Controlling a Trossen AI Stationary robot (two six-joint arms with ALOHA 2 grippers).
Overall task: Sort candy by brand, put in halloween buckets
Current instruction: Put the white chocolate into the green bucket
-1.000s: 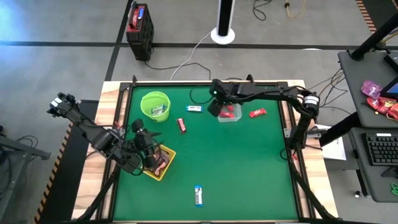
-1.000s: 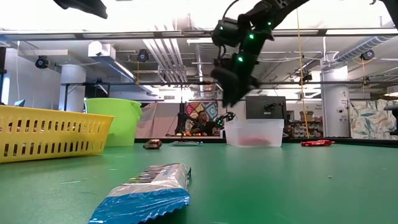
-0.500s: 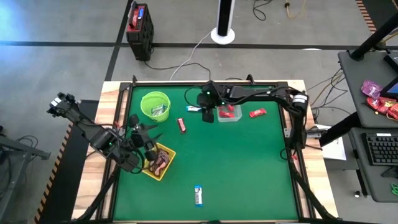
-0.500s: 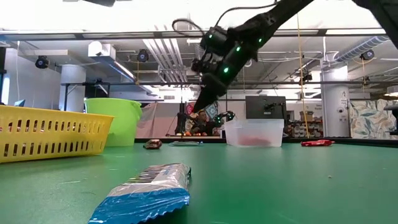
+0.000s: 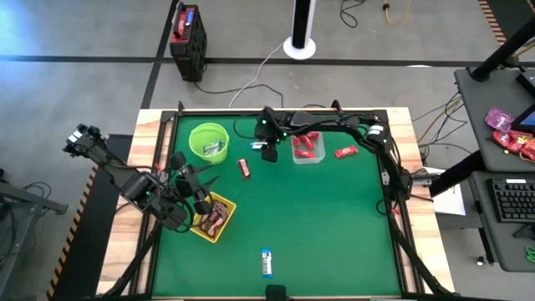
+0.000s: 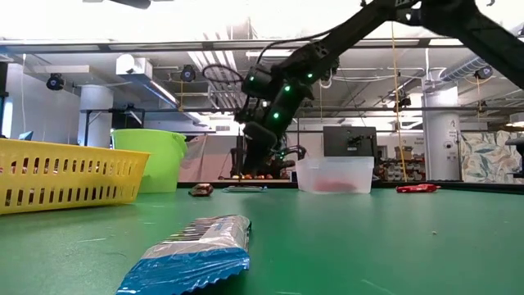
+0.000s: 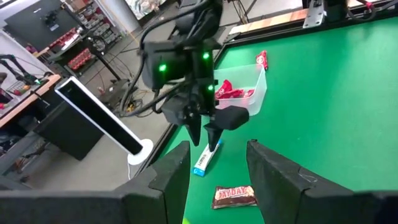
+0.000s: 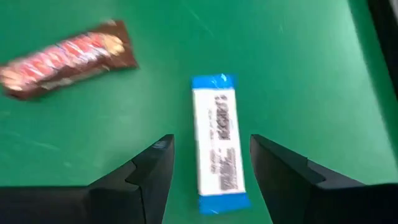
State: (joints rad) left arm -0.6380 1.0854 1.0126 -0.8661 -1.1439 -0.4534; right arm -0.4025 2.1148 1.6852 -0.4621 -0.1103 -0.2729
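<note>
Overhead, the right gripper is seen reaching across the far part of the green table, poised over a small blue-and-white wrapped bar that lies between the round lime-green bucket and the clear rectangular plastic tub, where red-wrapped bars are already gathered. A dark brown wrapped bar lies just nearer, a loose red wrapped bar right of the tub, and a second blue-and-white bar near the front edge. The left gripper is held above the yellow rectangular basket at the left, presumably after a drop there.

From table height, the right gripper is shown low over the far table, its fingers pointed down, while the near blue-and-white bar fills the foreground.

In the left wrist view, the left gripper is seen with its fingers spread and nothing between them.

In the right wrist view, the right gripper is seen partly open, its fingers straddling the blue-and-white bar lengthwise, apparently lined up so that the bar can be pinched across its narrow sides.
</note>
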